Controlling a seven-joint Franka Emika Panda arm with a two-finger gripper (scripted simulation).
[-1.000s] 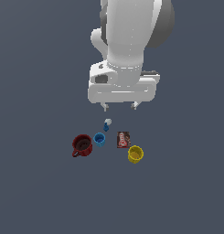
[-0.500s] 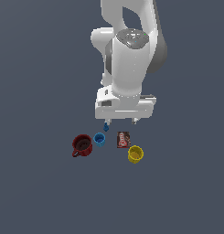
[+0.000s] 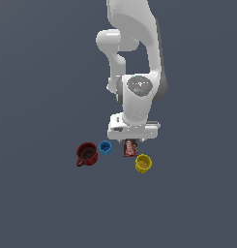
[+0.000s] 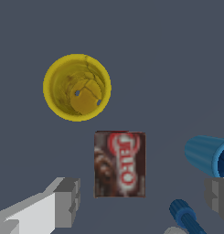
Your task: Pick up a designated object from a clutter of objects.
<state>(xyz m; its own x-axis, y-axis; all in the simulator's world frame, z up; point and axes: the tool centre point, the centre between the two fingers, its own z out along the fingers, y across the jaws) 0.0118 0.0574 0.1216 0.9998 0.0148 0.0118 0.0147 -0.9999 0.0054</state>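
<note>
- Arm dropped lower; tool (image 4: 141,201) now open, fingers either side of brown-red box (image 3: 130,148).
- Box edges clear of yellow cup (image 3: 143,163), blue cup (image 3: 105,147); worktop (image 3: 197,203) open lower right.

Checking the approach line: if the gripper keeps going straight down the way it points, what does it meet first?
Most likely the brown-red box, lying flat between the open jaws of the gripper; the remaining height is unclear.
</note>
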